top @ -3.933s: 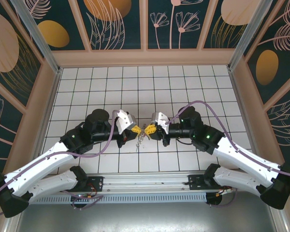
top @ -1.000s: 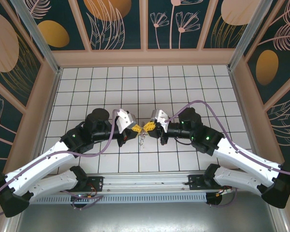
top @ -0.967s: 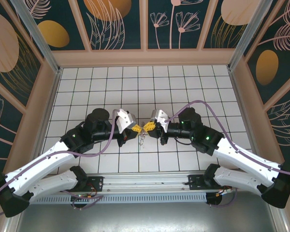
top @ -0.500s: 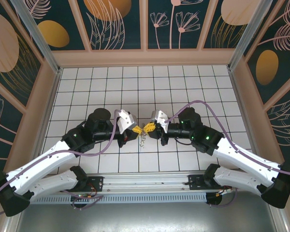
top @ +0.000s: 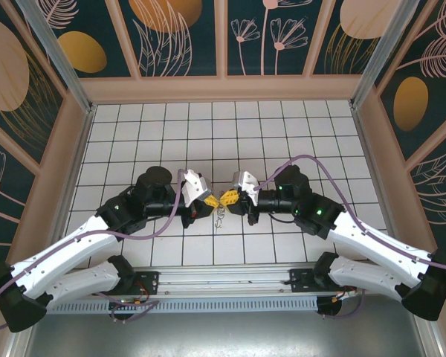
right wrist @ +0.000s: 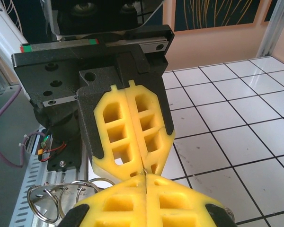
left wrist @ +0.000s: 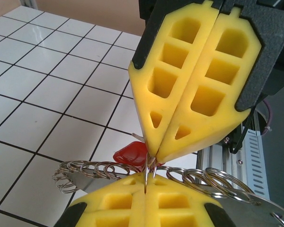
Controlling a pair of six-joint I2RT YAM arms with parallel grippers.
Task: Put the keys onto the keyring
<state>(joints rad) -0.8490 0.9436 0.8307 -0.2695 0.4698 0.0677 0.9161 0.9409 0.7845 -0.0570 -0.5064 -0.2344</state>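
Two thin wire strands of the keyring (left wrist: 149, 169) run between the yellow tips of the left gripper (left wrist: 145, 185) and right gripper (left wrist: 151, 155), both clamped on it, tip to tip. Just behind the keyring shows the red-headed key (left wrist: 129, 154). Silvery rings (left wrist: 87, 169) spread to either side of the keyring, over the white-tiled table (left wrist: 47, 71).

The right hand (top: 228, 198) is brought leftward toward the left hand (top: 208, 200), so the gap seen earlier between their yellow foam fingertips is closed and they are set tip to tip. The stretch of thin metal keyring loop (left wrist: 147, 169) exposed between them is reduced to a sliver. The left arm's elbow is shifted slightly rightward.
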